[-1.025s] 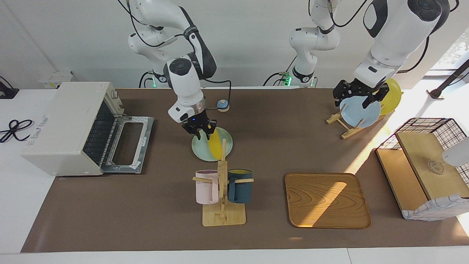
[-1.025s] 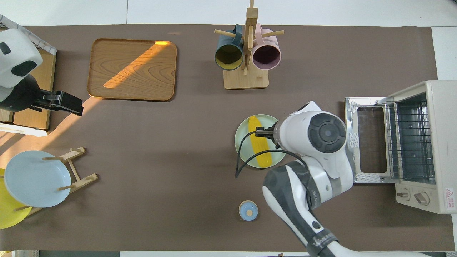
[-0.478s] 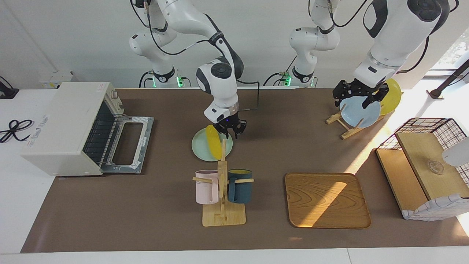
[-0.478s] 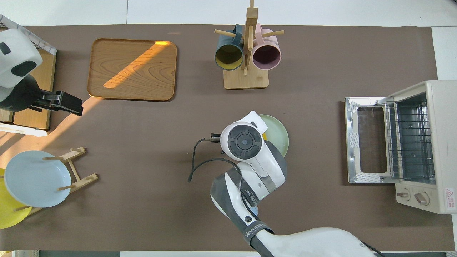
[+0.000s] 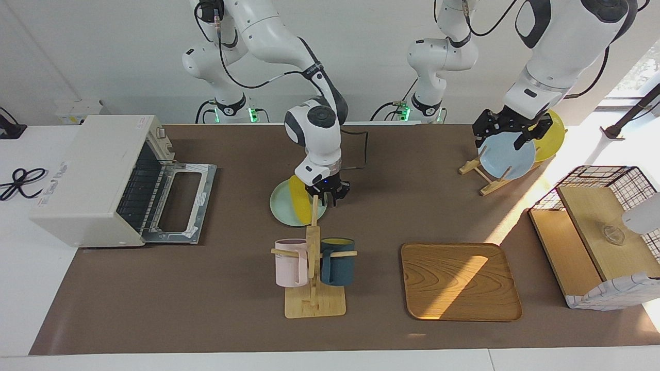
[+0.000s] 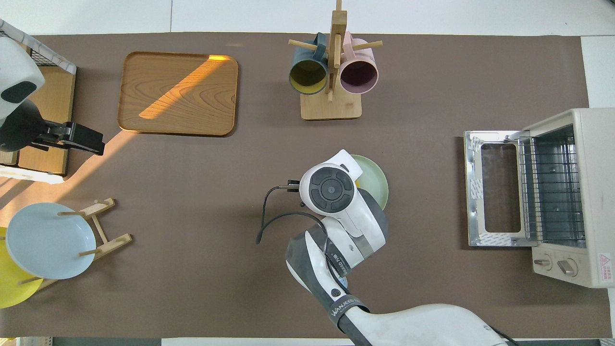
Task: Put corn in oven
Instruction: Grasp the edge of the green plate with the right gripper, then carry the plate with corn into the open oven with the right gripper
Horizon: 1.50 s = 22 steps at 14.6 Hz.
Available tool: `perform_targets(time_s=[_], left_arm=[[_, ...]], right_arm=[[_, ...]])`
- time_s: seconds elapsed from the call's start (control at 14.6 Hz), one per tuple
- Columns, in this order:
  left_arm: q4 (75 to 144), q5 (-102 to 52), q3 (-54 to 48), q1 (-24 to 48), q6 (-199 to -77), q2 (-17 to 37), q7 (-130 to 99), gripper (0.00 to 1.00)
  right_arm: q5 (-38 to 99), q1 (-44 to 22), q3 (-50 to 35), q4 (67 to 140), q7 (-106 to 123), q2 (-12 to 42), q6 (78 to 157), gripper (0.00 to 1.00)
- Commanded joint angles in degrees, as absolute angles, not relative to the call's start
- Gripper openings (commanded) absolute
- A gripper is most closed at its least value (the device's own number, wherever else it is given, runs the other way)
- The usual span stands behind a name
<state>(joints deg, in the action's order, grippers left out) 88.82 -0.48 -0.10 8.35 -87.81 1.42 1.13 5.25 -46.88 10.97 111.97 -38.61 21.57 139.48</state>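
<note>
The yellow corn (image 5: 300,198) lies on a pale green plate (image 5: 282,206) in the middle of the table. My right gripper (image 5: 327,197) hangs low over the plate's edge toward the left arm's end, beside the corn and apart from it. In the overhead view the right arm's wrist covers the corn and much of the plate (image 6: 378,180). The off-white oven (image 5: 87,175) stands at the right arm's end with its door (image 5: 180,201) folded down flat and its wire rack (image 6: 552,187) showing. My left gripper (image 5: 508,135) waits open high above the table, near a blue plate (image 5: 508,157).
A mug stand (image 5: 313,263) with a pink and a dark blue mug is farther from the robots than the green plate. A wooden tray (image 5: 459,281) lies beside it. The plate rack (image 5: 487,178) also holds a yellow plate (image 5: 551,134). A wire-and-wood basket box (image 5: 598,237) stands at the left arm's end.
My right gripper swung from the corn's oven side across it to the plate's edge toward the left arm's end, then sank a little. The left gripper rose slightly. The corn stayed put.
</note>
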Motion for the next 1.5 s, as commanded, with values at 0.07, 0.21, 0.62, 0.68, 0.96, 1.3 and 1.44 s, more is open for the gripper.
perform_targets(time_s=[0.07,0.21,0.62,0.68,0.96,1.3,1.44], left_arm=[[89.9,-0.1,-0.5,7.7,-87.6,0.1,1.5,1.0],[89.9,-0.1,-0.5,7.7,-87.6,0.1,1.5,1.0],[89.9,-0.1,-0.5,7.7,-87.6,0.1,1.5,1.0],[89.9,-0.1,-0.5,7.7,-87.6,0.1,1.5,1.0],[89.9,-0.2,-0.5,7.7,-87.6,0.1,1.5,1.0],[89.9,-0.1,-0.5,7.7,-87.6,0.1,1.5,1.0],[89.9,-0.1,-0.5,7.7,-87.6,0.1,1.5,1.0]], right_arm=[[3.9,-46.6,11.0,113.6,-38.7,20.4,138.1,0.0],[-0.1,-45.8,11.2,112.3,-38.4,20.4,134.6,0.0],[-8.9,-40.2,11.7,101.3,-31.9,19.3,111.9,0.0],[-9.5,-37.8,11.6,101.9,-30.1,17.5,111.1,0.0],[-9.8,-29.5,11.6,103.2,-21.3,12.9,105.6,0.0],[-12.6,-23.0,11.6,108.5,-15.9,8.6,103.7,0.0],[-12.7,-19.7,11.6,111.3,-12.9,6.3,103.8,0.0]])
